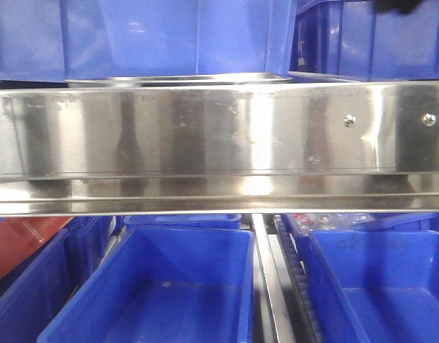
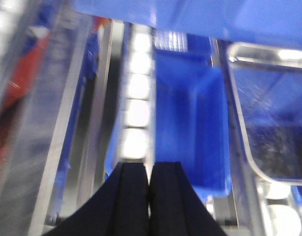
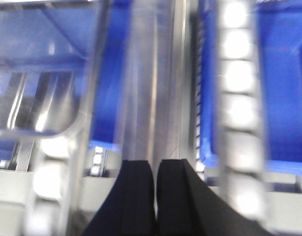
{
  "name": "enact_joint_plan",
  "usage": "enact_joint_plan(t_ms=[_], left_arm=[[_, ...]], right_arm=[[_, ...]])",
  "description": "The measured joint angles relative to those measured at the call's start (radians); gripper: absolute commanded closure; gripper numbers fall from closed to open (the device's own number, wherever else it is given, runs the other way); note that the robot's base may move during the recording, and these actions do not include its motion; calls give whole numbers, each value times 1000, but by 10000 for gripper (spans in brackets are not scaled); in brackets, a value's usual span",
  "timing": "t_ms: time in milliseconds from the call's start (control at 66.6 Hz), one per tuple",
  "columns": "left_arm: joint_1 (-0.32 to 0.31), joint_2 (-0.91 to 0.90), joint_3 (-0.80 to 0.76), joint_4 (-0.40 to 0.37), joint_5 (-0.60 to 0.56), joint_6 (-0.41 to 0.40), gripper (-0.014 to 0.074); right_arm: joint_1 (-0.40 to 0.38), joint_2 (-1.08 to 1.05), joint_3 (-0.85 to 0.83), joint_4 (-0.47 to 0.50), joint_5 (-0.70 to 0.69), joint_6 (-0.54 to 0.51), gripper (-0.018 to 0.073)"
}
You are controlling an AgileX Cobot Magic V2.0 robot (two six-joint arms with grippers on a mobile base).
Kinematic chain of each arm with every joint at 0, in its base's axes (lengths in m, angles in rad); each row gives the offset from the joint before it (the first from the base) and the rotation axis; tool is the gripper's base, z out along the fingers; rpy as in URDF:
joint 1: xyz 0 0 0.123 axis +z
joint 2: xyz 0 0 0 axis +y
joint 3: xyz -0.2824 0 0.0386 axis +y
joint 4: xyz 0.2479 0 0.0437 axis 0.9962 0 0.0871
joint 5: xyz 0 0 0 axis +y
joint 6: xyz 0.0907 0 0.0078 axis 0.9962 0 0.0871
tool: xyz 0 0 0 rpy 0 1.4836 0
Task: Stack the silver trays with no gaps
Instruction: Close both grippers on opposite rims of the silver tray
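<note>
In the left wrist view a silver tray [image 2: 271, 123] lies at the right, with a rounded corner and a thin rim, beside a blue bin [image 2: 190, 118]. My left gripper [image 2: 149, 172] is shut and empty, low in the frame, left of the tray and apart from it. In the right wrist view the other end of the same silver tray [image 3: 38, 93] shows at the left, blurred. My right gripper [image 3: 155, 169] is shut and empty, to the right of that tray, over a steel rail [image 3: 151, 88]. In the front view a thin tray rim [image 1: 176, 77] shows under a blue bin.
A broad shiny shelf rail with screws [image 1: 219, 136] crosses the front view. Deep blue bins stand above it [image 1: 169, 36] and below it [image 1: 169, 286]. White roller tracks run beside the bins [image 2: 136, 98] [image 3: 236, 98]. A dark object [image 1: 401, 6] sits at the top right.
</note>
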Motion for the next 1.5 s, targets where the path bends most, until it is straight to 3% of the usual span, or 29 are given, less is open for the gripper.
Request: enact_joint_plan(t_ms=[165, 285, 375, 631, 1231, 1366, 1502], left_arm=[[-157, 124, -104, 210, 70, -180, 607], [-213, 237, -218, 261, 168, -227, 607], [-229, 310, -296, 257, 210, -229, 607], [-237, 489, -452, 135, 252, -199, 607], [-237, 558, -519, 107, 255, -199, 607], [-237, 558, -519, 104, 252, -199, 580], [-237, 558, -520, 104, 241, -199, 459]], right_arm=[[8, 152, -145, -5, 58, 12, 571], [8, 238, -235, -7, 108, 24, 571], [9, 285, -293, -7, 128, 32, 571], [12, 396, -456, -7, 175, 50, 571], [16, 473, -513, -7, 187, 71, 568], [16, 473, -513, -7, 187, 64, 475], [16, 473, -513, -5, 187, 64, 349]])
